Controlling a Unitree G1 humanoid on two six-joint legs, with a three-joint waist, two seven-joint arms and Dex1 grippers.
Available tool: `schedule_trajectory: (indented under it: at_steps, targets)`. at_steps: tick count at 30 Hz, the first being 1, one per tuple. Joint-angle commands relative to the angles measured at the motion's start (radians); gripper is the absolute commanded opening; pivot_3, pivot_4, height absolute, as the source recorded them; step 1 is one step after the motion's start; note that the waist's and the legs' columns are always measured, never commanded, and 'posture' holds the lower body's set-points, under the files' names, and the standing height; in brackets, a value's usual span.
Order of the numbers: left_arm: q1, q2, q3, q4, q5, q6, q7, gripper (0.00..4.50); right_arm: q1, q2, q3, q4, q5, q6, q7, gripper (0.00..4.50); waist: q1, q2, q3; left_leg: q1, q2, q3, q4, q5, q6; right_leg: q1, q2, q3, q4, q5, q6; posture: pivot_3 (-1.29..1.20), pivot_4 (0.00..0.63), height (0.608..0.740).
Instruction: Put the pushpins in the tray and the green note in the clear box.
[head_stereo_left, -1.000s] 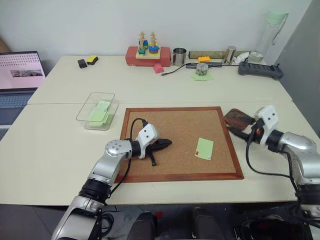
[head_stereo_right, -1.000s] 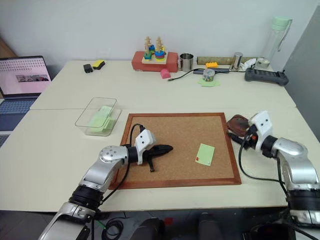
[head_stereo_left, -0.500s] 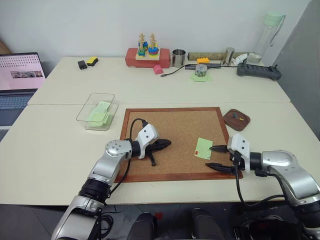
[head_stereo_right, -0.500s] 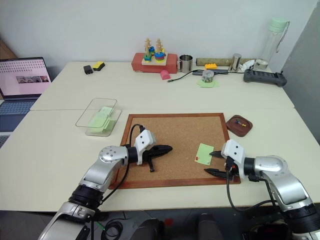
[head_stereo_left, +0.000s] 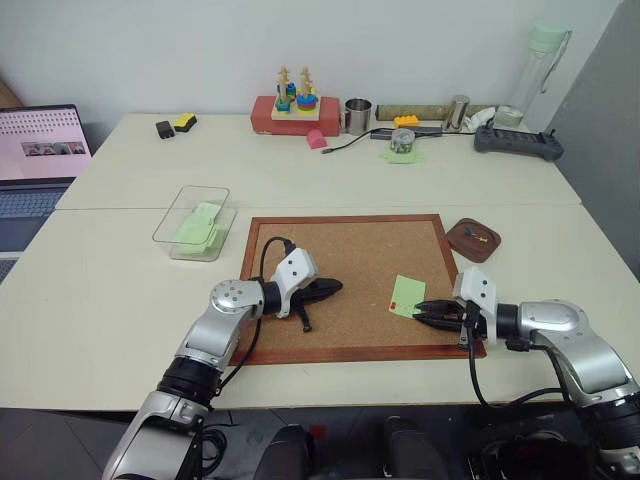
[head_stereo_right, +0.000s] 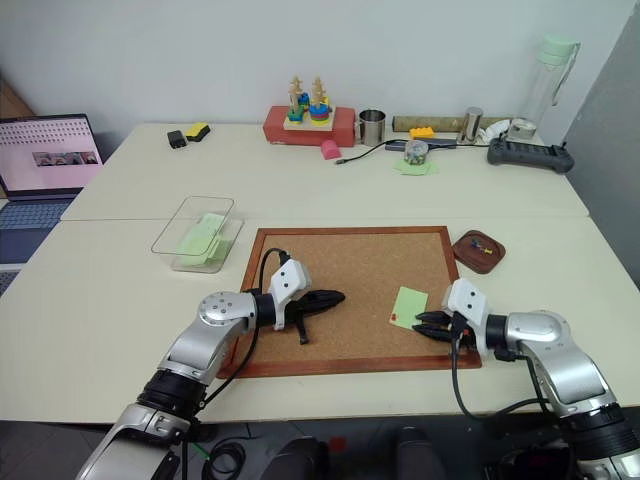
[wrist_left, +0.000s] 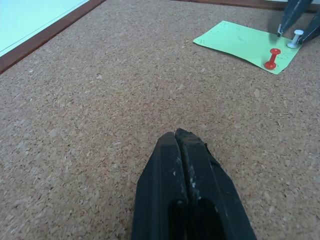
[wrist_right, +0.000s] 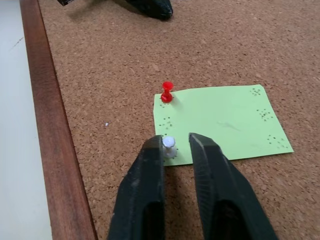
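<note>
Cream tables (head_stereo_left: 120, 290) carry a framed cork board (head_stereo_left: 350, 260). The green note (wrist_right: 220, 122) lies on the cork, pinned by a red pushpin (wrist_right: 167, 93) and a white pushpin (wrist_right: 169, 145). Right gripper (wrist_right: 175, 145): fingers narrowly apart around the white pin. Left gripper (wrist_left: 180, 137): fingers together, resting on cork. The tray (head_stereo_left: 474, 240) sits beside the board; the clear box (head_stereo_left: 193, 222) lies left of it.

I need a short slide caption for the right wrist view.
Right tool nearly closed around a white pushpin on the green note; red pushpin beside it.
</note>
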Motion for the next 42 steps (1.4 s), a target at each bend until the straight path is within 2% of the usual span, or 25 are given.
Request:
schedule_trajectory:
  at_steps: [1,7,15,21,28,33,36,42]
  targets:
    - [0.018,0.021,-0.007,0.008,0.024,0.015,-0.007,0.0,0.004,-0.003,-0.003,-0.024,0.001,-0.019,0.014,0.03,0.0,0.0,0.0,0.0,0.0,0.0,0.0,0.0,0.0,0.0,0.0,0.0,0.0,0.0,0.0,0.0,0.15,0.74]
    - [0.019,0.023,-0.007,0.009,0.025,0.014,-0.008,0.0,0.0,-0.004,-0.028,-0.067,0.043,0.006,0.025,0.03,0.0,0.0,0.0,0.0,0.0,0.0,0.0,0.0,0.0,0.0,0.0,0.0,0.0,0.0,0.0,0.0,0.15,0.74]
    - [0.017,0.023,-0.009,0.016,0.028,0.011,-0.006,0.0,-0.019,-0.011,-0.131,-0.131,0.189,0.15,0.01,0.03,0.0,0.0,0.0,0.0,0.0,-0.002,0.0,0.0,0.0,0.0,0.0,0.0,0.0,0.0,0.0,0.0,0.15,0.74]
    - [0.017,0.021,-0.012,0.019,0.03,0.01,-0.005,0.0,-0.039,-0.006,-0.196,-0.117,0.233,0.204,-0.042,0.03,0.0,0.0,0.0,0.0,0.0,-0.001,0.0,0.0,0.0,0.0,0.0,0.0,-0.001,0.0,0.0,0.0,0.15,0.74]
    - [0.02,0.019,-0.012,0.019,0.027,0.01,-0.002,0.0,-0.16,0.047,-0.272,0.142,0.062,0.125,-0.34,0.03,0.001,0.0,0.0,0.0,0.0,0.0,0.0,0.0,0.0,0.001,0.0,0.0,-0.001,0.0,0.0,0.0,0.15,0.74]
    - [0.019,0.016,-0.015,0.019,0.027,0.01,-0.004,0.0,-0.233,0.068,-0.26,0.302,-0.042,0.047,-0.45,0.03,0.001,0.0,0.0,0.0,0.0,0.0,-0.001,0.0,0.0,0.0,0.0,-0.001,-0.001,0.002,-0.004,0.0,0.15,0.74]
    - [0.015,0.012,-0.016,0.023,0.027,0.01,-0.003,0.0,-0.271,0.087,-0.261,0.379,-0.052,0.033,-0.465,0.03,0.0,0.0,0.0,0.0,0.0,0.001,-0.001,0.0,0.0,0.001,0.0,0.0,-0.001,0.002,-0.004,0.0,0.15,0.74]
    - [0.017,0.012,-0.014,0.019,0.025,0.013,0.001,0.0,-0.297,0.117,-0.273,0.438,-0.042,0.01,-0.453,1.05,0.001,0.0,0.0,0.0,0.0,0.001,-0.001,0.0,0.0,0.001,0.0,0.0,-0.001,0.002,-0.004,0.0,0.15,0.74]
